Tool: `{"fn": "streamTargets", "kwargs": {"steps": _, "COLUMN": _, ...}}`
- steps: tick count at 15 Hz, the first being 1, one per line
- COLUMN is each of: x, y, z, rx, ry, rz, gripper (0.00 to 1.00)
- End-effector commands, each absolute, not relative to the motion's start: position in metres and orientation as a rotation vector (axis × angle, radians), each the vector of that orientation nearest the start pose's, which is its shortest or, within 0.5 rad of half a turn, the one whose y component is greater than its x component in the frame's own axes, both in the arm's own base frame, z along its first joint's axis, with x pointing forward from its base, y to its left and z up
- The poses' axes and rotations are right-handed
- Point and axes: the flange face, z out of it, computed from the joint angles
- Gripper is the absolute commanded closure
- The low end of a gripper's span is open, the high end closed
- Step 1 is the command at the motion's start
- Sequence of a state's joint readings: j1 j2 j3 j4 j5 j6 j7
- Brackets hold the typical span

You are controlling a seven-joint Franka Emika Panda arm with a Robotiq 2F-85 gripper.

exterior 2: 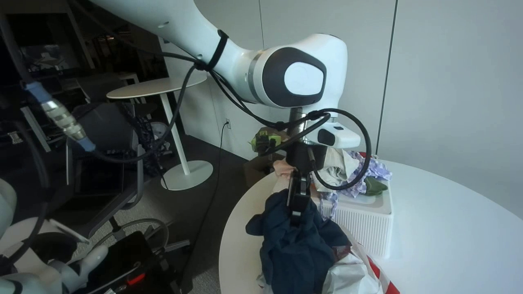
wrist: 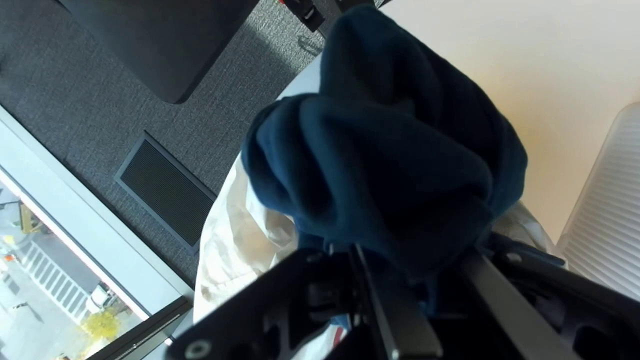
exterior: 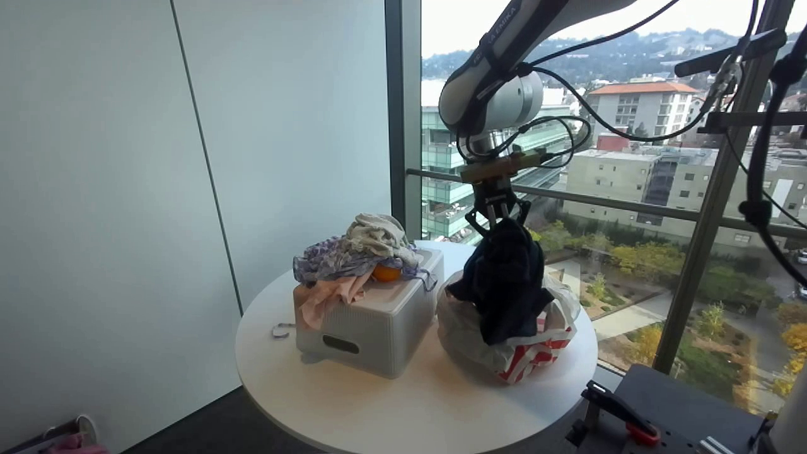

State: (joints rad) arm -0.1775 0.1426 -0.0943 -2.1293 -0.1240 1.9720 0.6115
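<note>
My gripper (exterior: pixel 499 226) points down and is shut on a dark blue cloth (exterior: pixel 507 277), which hangs bunched below it. In an exterior view the gripper (exterior 2: pixel 297 210) is pressed into the cloth's (exterior 2: pixel 296 253) folds. In the wrist view the cloth (wrist: pixel 380 150) bulges in front of the fingers and hides their tips. The cloth hangs over a white plastic bag with red stripes (exterior: pixel 466 325), and its lower part overlaps the bag's opening. The bag also shows in the wrist view (wrist: pixel 232 225). I cannot tell whether the cloth's lower end rests on the bag.
A white ribbed box (exterior: pixel 378 350) stands beside the bag on a round white table (exterior: pixel 353 410). On the box lie a purple patterned cloth (exterior: pixel 315 261), a beige cloth (exterior: pixel 378 236), a peach cloth (exterior: pixel 334 299) and an orange object (exterior: pixel 386 273). A window and wall stand behind.
</note>
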Motion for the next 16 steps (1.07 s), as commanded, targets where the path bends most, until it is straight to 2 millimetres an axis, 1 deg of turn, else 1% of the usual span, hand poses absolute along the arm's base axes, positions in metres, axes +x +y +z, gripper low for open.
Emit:
{"fn": "streamTargets", "kwargs": {"steps": 1, "x": 0.530, "y": -0.158, "z": 0.303, "rx": -2.994, "ry": 1.302, "rz": 0.410, "gripper": 0.95}}
{"fn": "streamTargets", "kwargs": {"steps": 3, "x": 0.536, "y": -0.161, "z": 0.285, "rx": -2.953, "ry": 1.333, "rz": 0.344, "gripper": 0.95}}
{"fn": "streamTargets", "kwargs": {"steps": 6, "x": 0.539, "y": -0.164, "z": 0.244, "rx": -2.888, "ry": 1.399, "rz": 0.220, "gripper": 0.95}}
{"fn": "streamTargets", "kwargs": {"steps": 8, "x": 0.538, "y": -0.166, "z": 0.217, "rx": -2.856, "ry": 1.434, "rz": 0.181, "gripper": 0.95}}
{"fn": "streamTargets", "kwargs": {"steps": 10, "x": 0.531, "y": -0.168, "z": 0.190, "rx": -2.849, "ry": 1.472, "rz": 0.179, "gripper": 0.95}}
{"fn": "streamTargets", "kwargs": {"steps": 12, "x": 0.518, "y": -0.176, "z": 0.168, "rx": -2.862, "ry": 1.546, "rz": 0.200, "gripper": 0.95}}
{"fn": "streamTargets", "kwargs": {"steps": 14, "x": 0.503, "y": -0.188, "z": 0.154, "rx": -2.881, "ry": 1.652, "rz": 0.228, "gripper": 0.95}}
{"fn": "streamTargets", "kwargs": {"steps": 16, "x": 0.491, "y": -0.202, "z": 0.147, "rx": -2.885, "ry": 1.791, "rz": 0.243, "gripper": 0.95}}
